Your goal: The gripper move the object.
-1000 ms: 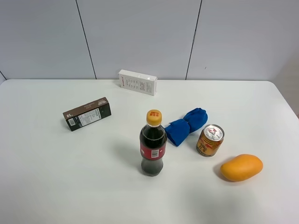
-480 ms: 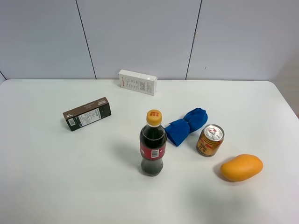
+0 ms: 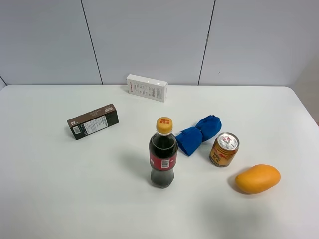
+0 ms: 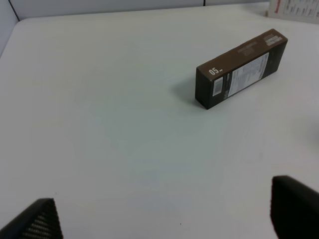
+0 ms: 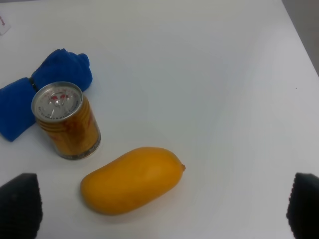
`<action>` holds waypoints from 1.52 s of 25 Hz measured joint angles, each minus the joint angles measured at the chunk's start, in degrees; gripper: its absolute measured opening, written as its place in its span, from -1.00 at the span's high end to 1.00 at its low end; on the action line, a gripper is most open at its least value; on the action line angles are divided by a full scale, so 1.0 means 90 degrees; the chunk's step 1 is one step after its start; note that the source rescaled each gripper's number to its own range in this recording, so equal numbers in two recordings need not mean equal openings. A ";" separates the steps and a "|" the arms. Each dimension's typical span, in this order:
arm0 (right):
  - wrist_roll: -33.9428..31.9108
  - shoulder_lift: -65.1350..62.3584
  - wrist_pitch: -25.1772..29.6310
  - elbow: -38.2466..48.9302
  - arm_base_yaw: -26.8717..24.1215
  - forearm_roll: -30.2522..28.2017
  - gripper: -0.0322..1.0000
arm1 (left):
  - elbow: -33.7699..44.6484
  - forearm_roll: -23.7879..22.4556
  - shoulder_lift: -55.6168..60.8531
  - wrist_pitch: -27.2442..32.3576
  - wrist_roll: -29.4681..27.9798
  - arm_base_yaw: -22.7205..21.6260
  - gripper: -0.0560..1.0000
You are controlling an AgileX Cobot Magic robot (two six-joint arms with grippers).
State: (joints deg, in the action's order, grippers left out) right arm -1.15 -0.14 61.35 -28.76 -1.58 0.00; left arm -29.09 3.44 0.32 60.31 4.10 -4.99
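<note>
Gold can (image 3: 224,149) upright toward the bench's (image 3: 60,199) right edge, near mango (image 3: 257,179). Right gripper (image 5: 162,211) jaws spread wide, empty; left gripper (image 4: 164,214) likewise released.

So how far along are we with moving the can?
Nothing looks done yet. The can stands upright on the table, between the blue cloth and the mango, with no gripper on it. In hand: the right gripper is open and holds nothing, the can in its wrist view. Left: approach, grasp, lift and move the can.
</note>
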 joint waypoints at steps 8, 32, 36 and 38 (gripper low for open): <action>0.0000 0.0000 0.0000 0.0000 0.0000 0.0000 -0.99 | 0.0000 0.0000 0.0000 0.0000 0.0000 0.0000 -1.00; 0.0128 0.0000 -0.0001 0.0000 0.0000 -0.0074 -0.99 | 0.0000 0.0000 0.0000 0.0000 0.0000 0.0000 -1.00; 0.0128 0.0000 -0.0001 0.0000 0.0000 -0.0074 -0.99 | 0.0000 0.0000 0.0000 0.0000 0.0000 0.0000 -1.00; 0.0128 0.0000 -0.0001 0.0000 0.0000 -0.0074 -0.99 | 0.0000 0.0000 0.0000 0.0000 0.0000 0.0000 -1.00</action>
State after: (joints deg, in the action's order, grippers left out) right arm 0.00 -0.14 61.35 -28.76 -1.58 -0.66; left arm -29.09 3.44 0.32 60.31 4.10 -4.99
